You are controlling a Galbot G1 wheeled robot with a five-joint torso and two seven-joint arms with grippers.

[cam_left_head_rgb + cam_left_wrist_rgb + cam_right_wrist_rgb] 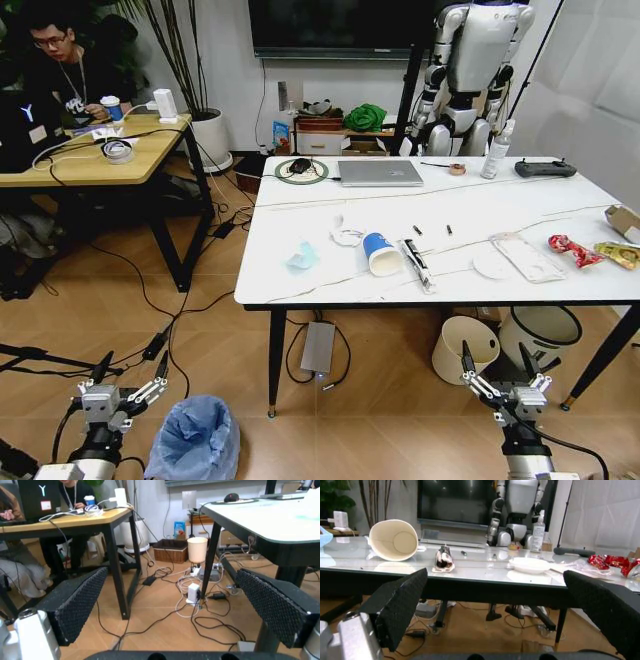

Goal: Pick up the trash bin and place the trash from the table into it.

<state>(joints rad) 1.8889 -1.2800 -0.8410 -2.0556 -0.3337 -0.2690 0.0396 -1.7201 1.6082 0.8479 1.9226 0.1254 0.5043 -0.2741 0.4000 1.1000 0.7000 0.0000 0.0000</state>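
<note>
The marble-look table [450,250] stood ahead of the robot, black legs slanted. On the floor at lower left sat the trash bin [195,440], its light-blue bag bulging over the rim, just right of the left gripper [128,385] and not touched by it. Left gripper hung at about table height, jaws wide apart, holding nothing; in its wrist view the two black pads [75,602] framed bare floor and cables. Right gripper [497,365] hung below the table's front edge, jaws likewise spread wide, empty. Trash lay across the tabletop: clear plastic package [525,256] toward the right, blue-white paper cup [381,252] on its side near the middle, white lid [490,265] just left of the package, bluish tissue [302,257] toward the left, white tissue [347,235] beside the cup, red wrapper [572,249] and yellow wrapper [618,254] near the right edge. In the right wrist view the cup's [395,540] open mouth faced the camera
</note>
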